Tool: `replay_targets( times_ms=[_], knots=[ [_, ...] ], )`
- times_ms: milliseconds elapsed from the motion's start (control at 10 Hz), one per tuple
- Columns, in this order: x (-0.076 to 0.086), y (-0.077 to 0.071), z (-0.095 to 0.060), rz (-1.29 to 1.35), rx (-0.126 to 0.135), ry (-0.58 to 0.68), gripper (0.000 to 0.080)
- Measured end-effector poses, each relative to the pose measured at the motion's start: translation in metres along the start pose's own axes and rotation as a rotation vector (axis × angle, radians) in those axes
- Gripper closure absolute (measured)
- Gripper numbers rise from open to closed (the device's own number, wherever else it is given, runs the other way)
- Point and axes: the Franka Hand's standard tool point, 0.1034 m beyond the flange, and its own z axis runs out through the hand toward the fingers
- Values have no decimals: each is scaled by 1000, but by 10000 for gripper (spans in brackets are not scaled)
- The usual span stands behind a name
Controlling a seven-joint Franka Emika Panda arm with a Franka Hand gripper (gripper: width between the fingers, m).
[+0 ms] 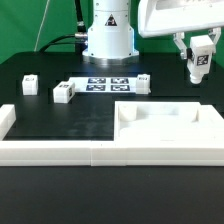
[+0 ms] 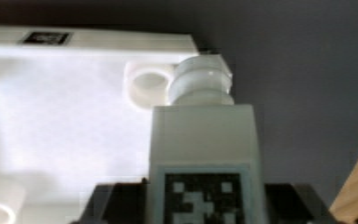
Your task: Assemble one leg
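Observation:
My gripper (image 1: 198, 56) is shut on a leg (image 1: 200, 67), a small white block with a black-and-white marker, and holds it in the air above the far right corner of the large white tray (image 1: 165, 128). In the wrist view the leg (image 2: 206, 120) stands between my dark fingers (image 2: 119, 200), its threaded tip next to a round hole (image 2: 149, 83) in the tray's corner (image 2: 69, 110). The tip hangs over the tray's corner, right next to the hole.
Three more legs lie on the black table: one (image 1: 29, 84) at the exterior view's left, one (image 1: 65, 93) beside it, one (image 1: 143, 82) past the marker board (image 1: 108, 84). A low white wall (image 1: 50, 150) runs along the front. The arm's base (image 1: 108, 35) stands behind.

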Motion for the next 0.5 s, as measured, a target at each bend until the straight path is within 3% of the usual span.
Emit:
replay_targets(
  times_ms=[300,500],
  knots=[
    [47,20,5,-94,-8,1,515],
    [60,29,5,-143,-13,19,515]
  ],
)
